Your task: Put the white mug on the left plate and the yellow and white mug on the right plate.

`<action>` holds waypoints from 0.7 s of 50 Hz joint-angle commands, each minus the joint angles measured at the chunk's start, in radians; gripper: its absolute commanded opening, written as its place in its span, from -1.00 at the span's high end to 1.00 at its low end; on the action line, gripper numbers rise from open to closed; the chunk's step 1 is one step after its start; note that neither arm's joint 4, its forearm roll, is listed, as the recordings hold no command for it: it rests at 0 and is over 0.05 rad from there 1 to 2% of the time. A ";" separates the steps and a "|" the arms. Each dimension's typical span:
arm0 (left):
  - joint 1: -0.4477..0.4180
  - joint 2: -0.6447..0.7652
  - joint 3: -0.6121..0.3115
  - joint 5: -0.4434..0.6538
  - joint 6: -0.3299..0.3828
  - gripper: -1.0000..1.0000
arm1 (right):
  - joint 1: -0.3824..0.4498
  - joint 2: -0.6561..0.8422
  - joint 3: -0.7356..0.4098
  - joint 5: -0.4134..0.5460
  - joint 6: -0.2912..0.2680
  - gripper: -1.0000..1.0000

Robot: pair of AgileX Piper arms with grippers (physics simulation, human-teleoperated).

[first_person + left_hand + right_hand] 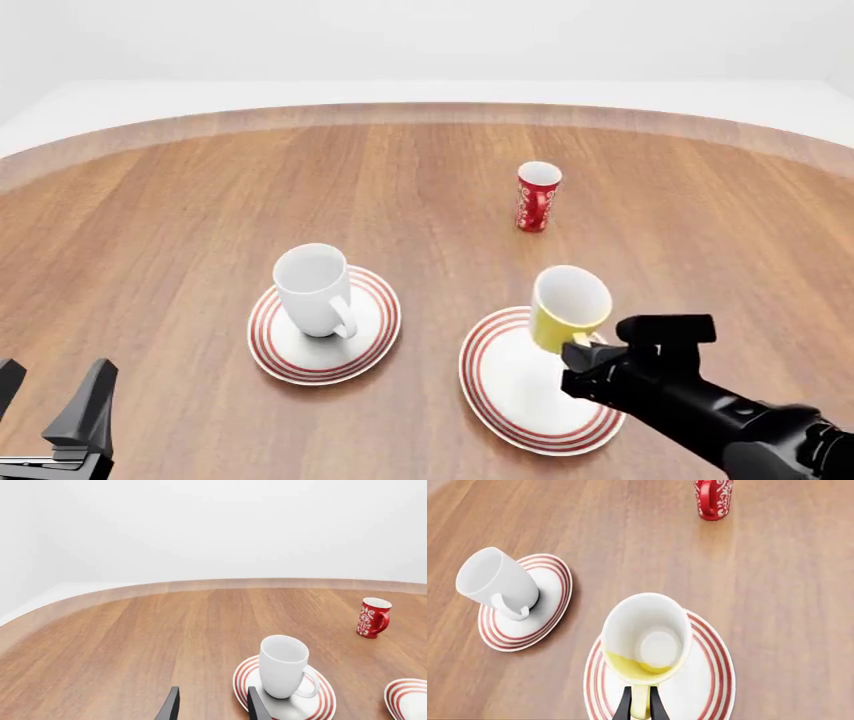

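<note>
The white mug (314, 290) stands upright on the left plate (287, 355), handle towards me; the left wrist view shows this mug (283, 665) on that plate (313, 707). My left gripper (47, 400) is open and holds nothing, near the table's front left, well clear of the plate. My right gripper (640, 707) is shut on the handle of the yellow and white mug (647, 640), which is tilted over the right plate (697, 690). In the front view this mug (570, 310) sits over the far part of the plate (514, 400); whether they touch is unclear.
A slim red mug with white markings (538, 197) stands upright behind the plates, right of centre. The round wooden table's far edge (427, 112) curves across the back. An edge of the right plate (408, 697) shows in the left wrist view.
</note>
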 commanded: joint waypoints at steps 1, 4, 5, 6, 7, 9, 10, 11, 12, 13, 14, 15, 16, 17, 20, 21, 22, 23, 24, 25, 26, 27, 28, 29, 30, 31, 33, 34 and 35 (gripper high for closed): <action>0.000 0.000 0.000 0.000 0.000 -1.00 | 0.007 0.049 0.006 -0.041 0.011 1.00; 0.000 0.000 0.000 0.000 0.000 -1.00 | 0.005 0.055 0.009 -0.047 0.011 1.00; 0.000 0.000 0.000 0.000 0.000 -1.00 | 0.005 0.057 0.011 -0.050 0.011 1.00; 0.000 0.000 0.000 0.000 0.000 -1.00 | 0.005 0.061 0.014 -0.054 0.011 1.00; 0.000 0.000 0.000 0.000 0.000 -1.00 | 0.005 0.064 0.015 -0.056 0.012 1.00; 0.000 0.000 0.000 0.000 0.000 -1.00 | 0.006 0.077 0.021 -0.069 0.013 1.00; 0.000 0.000 0.000 0.000 0.000 -1.00 | 0.007 0.080 0.023 -0.072 0.014 1.00; 0.000 0.000 0.000 0.000 0.000 -1.00 | 0.009 0.084 0.024 -0.076 0.015 1.00; 0.000 0.000 0.000 0.000 0.000 -1.00 | 0.009 0.086 0.024 -0.077 0.015 1.00; 0.000 0.000 0.000 0.000 0.000 -1.00 | 0.010 0.089 0.025 -0.079 0.015 1.00; 0.000 0.000 0.000 0.000 0.000 -1.00 | 0.011 0.091 0.025 -0.080 0.016 1.00; 0.000 0.000 0.000 0.000 0.000 -1.00 | 0.011 0.093 0.026 -0.082 0.016 1.00; 0.000 0.000 0.000 0.000 0.000 -1.00 | 0.011 0.098 0.028 -0.087 0.017 1.00; 0.000 0.000 0.000 0.000 0.000 -1.00 | 0.012 0.101 0.029 -0.089 0.017 1.00; 0.000 0.000 0.000 0.000 0.000 -1.00 | 0.011 0.111 0.033 -0.098 0.016 1.00; 0.000 0.000 0.000 0.000 0.000 -1.00 | 0.011 0.111 0.033 -0.098 0.016 1.00; 0.000 0.000 0.000 0.000 0.000 -1.00 | 0.012 0.112 0.034 -0.099 0.016 1.00; 0.000 0.000 0.000 0.000 0.000 -1.00 | 0.012 0.114 0.034 -0.100 0.016 1.00; 0.000 0.000 0.000 0.000 0.000 -1.00 | 0.014 0.118 0.035 -0.104 0.017 1.00; 0.000 0.000 0.000 0.000 0.000 -1.00 | 0.014 0.122 0.036 -0.107 0.017 1.00; 0.000 0.000 0.000 0.000 0.000 -1.00 | 0.015 0.124 0.037 -0.108 0.017 1.00; 0.000 0.000 0.000 0.000 0.000 -1.00 | 0.015 0.124 0.037 -0.108 0.017 1.00; 0.000 0.000 0.000 0.000 0.000 -1.00 | 0.015 0.125 0.037 -0.108 0.017 1.00; 0.000 0.000 0.000 0.000 0.000 -1.00 | 0.015 0.125 0.037 -0.108 0.016 1.00; 0.000 0.000 0.000 0.000 0.000 -1.00 | 0.014 0.127 0.038 -0.109 0.016 1.00; 0.000 0.000 0.000 0.000 0.000 -1.00 | 0.014 0.129 0.038 -0.110 0.016 1.00; 0.000 0.000 0.000 0.000 0.000 -1.00 | 0.015 0.131 0.040 -0.112 0.015 1.00; 0.000 0.000 0.000 0.000 0.000 -1.00 | 0.016 0.133 0.040 -0.113 0.015 1.00; 0.000 0.000 0.000 0.000 0.000 -1.00 | 0.016 0.134 0.040 -0.114 0.015 1.00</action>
